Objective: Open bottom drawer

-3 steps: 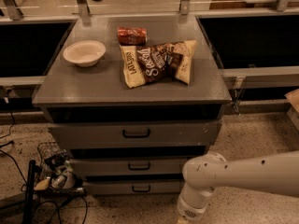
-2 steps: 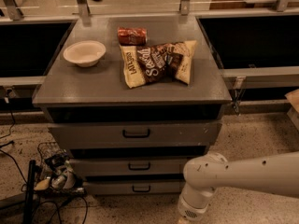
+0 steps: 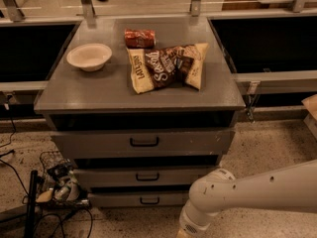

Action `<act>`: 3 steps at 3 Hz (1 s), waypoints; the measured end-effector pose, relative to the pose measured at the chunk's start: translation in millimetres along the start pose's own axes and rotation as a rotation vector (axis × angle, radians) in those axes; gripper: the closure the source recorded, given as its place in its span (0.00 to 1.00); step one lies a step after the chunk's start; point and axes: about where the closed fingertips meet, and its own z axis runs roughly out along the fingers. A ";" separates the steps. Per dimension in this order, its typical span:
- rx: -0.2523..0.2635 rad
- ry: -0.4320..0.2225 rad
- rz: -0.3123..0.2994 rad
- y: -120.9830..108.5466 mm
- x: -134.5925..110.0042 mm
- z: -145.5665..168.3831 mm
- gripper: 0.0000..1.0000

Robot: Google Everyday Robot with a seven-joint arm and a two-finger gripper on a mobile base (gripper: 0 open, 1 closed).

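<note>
The bottom drawer (image 3: 124, 199) is the slimmest grey front, lowest in the cabinet, with a small black loop handle (image 3: 149, 201). It sits shut, flush under the middle drawer (image 3: 143, 177). My white arm (image 3: 233, 192) reaches in from the right, and its wrist (image 3: 190, 224) drops past the picture's bottom edge just right of the bottom drawer's front. The gripper hangs below that edge, out of view.
The top drawer (image 3: 143, 143) is the tallest front. On the cabinet top (image 3: 89, 90) lie a white bowl (image 3: 89, 56), a chip bag (image 3: 166, 66) and a red can (image 3: 139, 37). A wire basket and cables (image 3: 57, 182) lie on the floor at left.
</note>
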 end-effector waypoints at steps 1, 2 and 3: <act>0.087 -0.020 0.040 -14.0 -17.0 -2.8 1.00; 0.101 -0.026 0.098 -16.2 -20.7 -2.8 1.00; 0.099 -0.027 0.107 -16.5 -20.5 -0.8 1.00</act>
